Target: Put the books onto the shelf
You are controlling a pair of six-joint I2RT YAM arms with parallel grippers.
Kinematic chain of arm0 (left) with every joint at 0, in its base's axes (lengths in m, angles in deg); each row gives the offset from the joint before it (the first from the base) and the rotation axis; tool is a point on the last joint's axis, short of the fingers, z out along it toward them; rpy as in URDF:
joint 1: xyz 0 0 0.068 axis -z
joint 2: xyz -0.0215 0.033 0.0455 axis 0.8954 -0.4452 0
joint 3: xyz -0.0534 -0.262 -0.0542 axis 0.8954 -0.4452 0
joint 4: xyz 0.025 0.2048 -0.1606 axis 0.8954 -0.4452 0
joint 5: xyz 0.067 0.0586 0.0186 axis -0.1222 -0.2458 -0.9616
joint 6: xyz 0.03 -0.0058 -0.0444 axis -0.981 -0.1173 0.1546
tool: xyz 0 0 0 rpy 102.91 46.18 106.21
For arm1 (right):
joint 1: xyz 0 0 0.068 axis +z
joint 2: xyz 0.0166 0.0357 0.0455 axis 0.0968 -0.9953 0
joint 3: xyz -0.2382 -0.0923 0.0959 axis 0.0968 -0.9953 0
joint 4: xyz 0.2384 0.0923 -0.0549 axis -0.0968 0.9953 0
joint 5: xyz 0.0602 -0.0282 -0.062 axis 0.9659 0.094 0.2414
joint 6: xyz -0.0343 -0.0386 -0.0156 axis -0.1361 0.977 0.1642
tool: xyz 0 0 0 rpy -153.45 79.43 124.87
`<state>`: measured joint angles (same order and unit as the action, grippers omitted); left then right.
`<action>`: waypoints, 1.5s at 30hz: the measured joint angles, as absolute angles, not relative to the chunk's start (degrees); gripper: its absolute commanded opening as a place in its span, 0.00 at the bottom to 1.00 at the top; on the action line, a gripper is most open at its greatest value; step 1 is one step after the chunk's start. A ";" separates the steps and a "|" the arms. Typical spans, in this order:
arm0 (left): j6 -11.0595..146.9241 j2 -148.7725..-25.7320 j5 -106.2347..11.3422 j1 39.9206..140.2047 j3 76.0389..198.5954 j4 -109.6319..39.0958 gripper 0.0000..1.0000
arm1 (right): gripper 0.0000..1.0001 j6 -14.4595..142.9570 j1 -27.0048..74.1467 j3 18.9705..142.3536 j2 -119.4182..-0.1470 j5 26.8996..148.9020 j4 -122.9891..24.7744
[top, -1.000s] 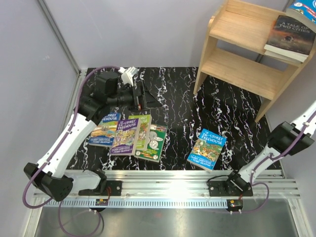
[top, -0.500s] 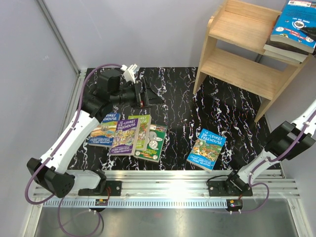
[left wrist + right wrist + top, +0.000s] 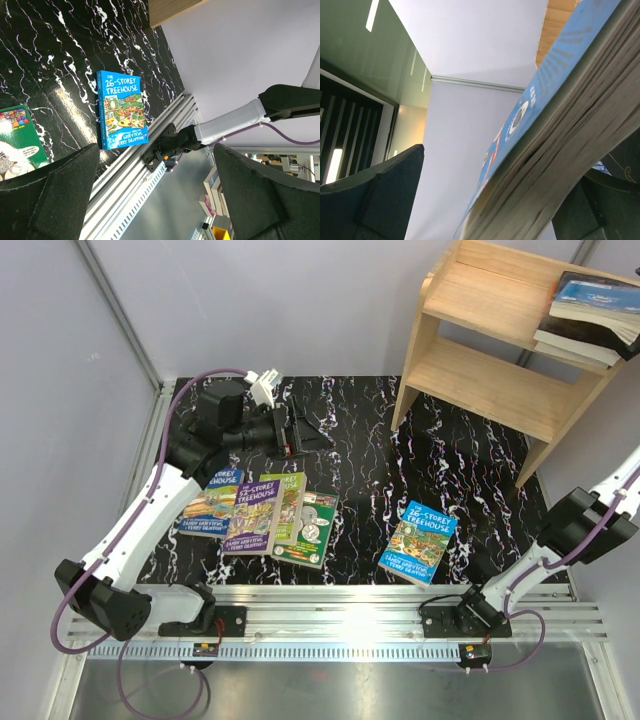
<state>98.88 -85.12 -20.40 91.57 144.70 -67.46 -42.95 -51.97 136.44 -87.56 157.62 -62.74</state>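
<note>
We see the right fingers (image 3: 375,200) spread apart either side of a blue paperback (image 3: 600,296) resting on a dark book (image 3: 585,332) on the wooden shelf (image 3: 480,370), top tier. The left fingers (image 3: 50,200) gape above the tabletop (image 3: 460,470), where 4 fanned paperbacks (image 3: 262,515) and a blue "26-Storey Treehouse" (image 3: 421,542) lie flat.

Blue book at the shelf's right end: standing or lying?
Lying, cover up. The blue book rests roughly flat on the dark book on the wooden shelf's upper tier.
</note>
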 measured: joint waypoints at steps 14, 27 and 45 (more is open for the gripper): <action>99.92 -85.17 -19.72 91.57 144.50 -67.17 0.99 | 1.00 -41.99 -53.94 120.97 -82.58 154.58 -78.22; 102.31 -85.97 -17.75 91.57 141.72 -64.14 0.99 | 1.00 -45.14 -53.85 125.08 -84.15 143.74 -80.77; 102.72 -85.95 -17.21 91.57 140.61 -63.11 0.99 | 1.00 -45.10 -52.56 137.27 -84.48 136.60 -75.46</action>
